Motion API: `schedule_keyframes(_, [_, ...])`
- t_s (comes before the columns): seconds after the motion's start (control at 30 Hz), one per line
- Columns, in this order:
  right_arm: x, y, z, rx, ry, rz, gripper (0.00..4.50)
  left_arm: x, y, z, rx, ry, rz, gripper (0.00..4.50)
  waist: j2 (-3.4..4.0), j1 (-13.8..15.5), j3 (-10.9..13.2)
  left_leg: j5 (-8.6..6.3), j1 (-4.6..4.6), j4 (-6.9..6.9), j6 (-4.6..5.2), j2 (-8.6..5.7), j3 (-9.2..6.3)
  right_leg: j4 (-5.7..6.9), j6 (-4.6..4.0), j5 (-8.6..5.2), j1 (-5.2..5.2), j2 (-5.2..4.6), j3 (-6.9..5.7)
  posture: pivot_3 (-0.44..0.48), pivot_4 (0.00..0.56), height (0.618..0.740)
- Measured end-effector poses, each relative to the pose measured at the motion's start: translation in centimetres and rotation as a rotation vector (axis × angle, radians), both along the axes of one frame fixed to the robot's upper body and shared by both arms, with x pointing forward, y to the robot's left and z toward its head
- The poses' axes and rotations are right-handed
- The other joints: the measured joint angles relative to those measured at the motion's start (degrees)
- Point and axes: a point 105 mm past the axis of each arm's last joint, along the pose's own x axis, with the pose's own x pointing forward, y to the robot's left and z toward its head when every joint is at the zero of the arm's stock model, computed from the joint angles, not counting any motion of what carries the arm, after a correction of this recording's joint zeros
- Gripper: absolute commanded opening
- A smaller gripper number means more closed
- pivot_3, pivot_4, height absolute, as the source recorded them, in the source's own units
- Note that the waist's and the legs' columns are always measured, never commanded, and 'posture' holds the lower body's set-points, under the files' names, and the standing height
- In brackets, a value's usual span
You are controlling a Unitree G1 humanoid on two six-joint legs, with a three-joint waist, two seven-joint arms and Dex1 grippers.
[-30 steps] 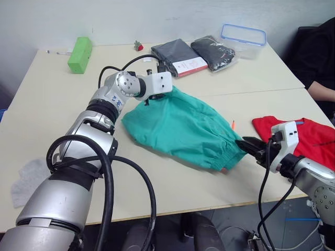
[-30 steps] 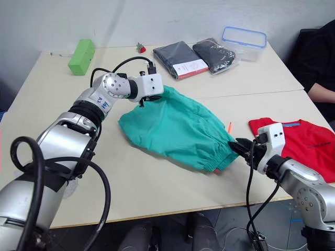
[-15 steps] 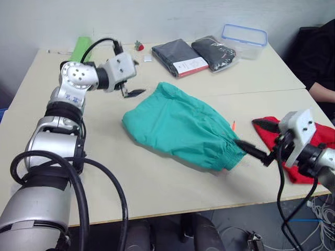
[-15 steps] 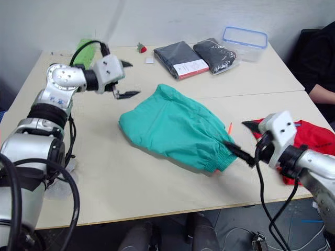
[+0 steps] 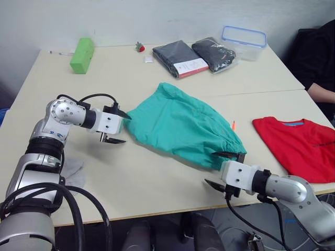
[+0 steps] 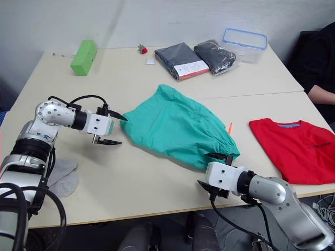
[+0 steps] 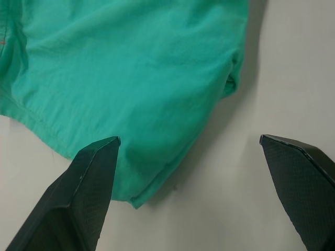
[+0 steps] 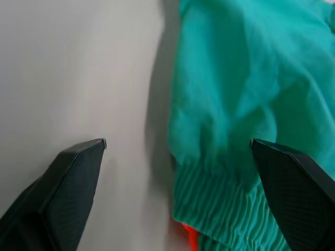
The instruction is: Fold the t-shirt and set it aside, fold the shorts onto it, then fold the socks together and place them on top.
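While I watch, both arms have dropped low since a second ago. Right gripper (image 6: 213, 171), fingers spread, empty, now at gathered waistband corner of teal-green soft fabric shorts (image 6: 178, 125). Left gripper (image 6: 114, 129), jaws apart, empty, at shorts' opposite edge. Bright red cotton t-shirt (image 6: 293, 149) flat at right; grey knit socks (image 6: 62, 175) near left. Clear blue-rimmed plastic box (image 6: 244, 41) far back, contents unclear.

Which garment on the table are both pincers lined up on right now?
The teal-green shorts: the open left pincer faces one end, the open right pincer the waistband end. The red t-shirt lies apart.
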Motion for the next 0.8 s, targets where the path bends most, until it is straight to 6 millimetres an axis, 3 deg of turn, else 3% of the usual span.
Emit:
schedule_keyframes(0.13, [1.3, 0.3, 0.1, -0.025, -0.078, -0.008, 4.50, 0.7, -1.7, -0.5, 0.015, -0.073, -0.037, 4.49, -0.01, -0.04, -0.01, 0.00, 0.13, 0.00, 0.00, 0.01, 0.03, 0.02, 0.00, 0.00, 0.09, 0.02, -0.03, 0.000, 0.150, 0.740])
schedule_keyframes(0.17, [1.5, 0.3, 0.0, -0.037, -0.093, -0.007, 4.32, 1.0, -1.9, -0.5, 0.023, -0.097, -0.037, 4.50, -0.02, 0.01, -0.01, 0.00, 0.22, -0.01, 0.00, 0.00, 0.03, 0.00, 0.00, 0.00, 0.18, 0.01, -0.03, 0.000, 0.150, 0.740])
schedule_keyframes(0.27, [1.6, 0.6, -0.3, -0.041, -0.105, -0.002, 3.60, 1.6, -2.0, -0.6, 0.025, -0.132, -0.024, 3.90, -0.07, -0.03, -0.05, -0.01, 0.32, -0.01, 0.03, 0.01, 0.04, 0.01, 0.00, 0.00, 0.22, -0.01, 0.01, 0.000, 0.150, 0.740])
schedule_keyframes(0.6, [2.2, 0.2, -1.4, -0.081, -0.107, 0.002, 0.14, 1.9, -1.8, -1.9, 0.042, -0.120, -0.007, 0.71, -0.08, 0.03, -0.06, 0.03, 0.29, -0.01, 0.10, -0.04, 0.02, 0.08, -0.04, 0.02, 0.22, -0.42, -0.03, 0.000, 0.150, 0.740])
schedule_keyframes(0.67, [2.2, -0.1, -1.4, -0.082, -0.103, -0.001, 0.00, 1.8, -1.7, -2.0, 0.040, -0.113, -0.002, 0.14, -0.08, -0.01, -0.06, 0.02, 0.27, -0.02, 0.11, -0.05, 0.02, 0.07, -0.04, 0.02, 0.22, -0.41, -0.07, 0.000, 0.150, 0.740])
schedule_keyframes(0.8, [2.1, -0.5, -1.3, -0.084, -0.086, 0.022, 0.00, 1.2, -1.7, -2.3, 0.006, -0.065, -0.004, 0.04, -0.08, -0.12, -0.06, 0.01, 0.26, -0.09, 0.13, -0.05, 0.03, 0.01, -0.03, 0.02, 0.21, -0.39, -0.10, 0.000, 0.150, 0.740])
